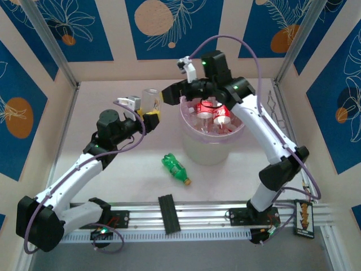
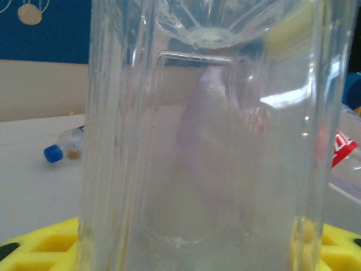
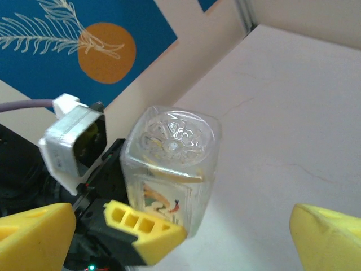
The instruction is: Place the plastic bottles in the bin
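Note:
My left gripper is shut on a clear square plastic bottle, holding it above the table just left of the bin. Seen up close, the bottle stands between the left gripper's yellow fingers. The right wrist view shows this bottle base up, with a left finger against it. My right gripper is open wide near it, above the bin's left rim. Red-labelled bottles lie in the bin. A green bottle with a yellow cap lies on the table.
A small clear bottle with a blue cap lies on the table by the back wall. A black block sits on the rail at the near edge. Walls close the table on three sides.

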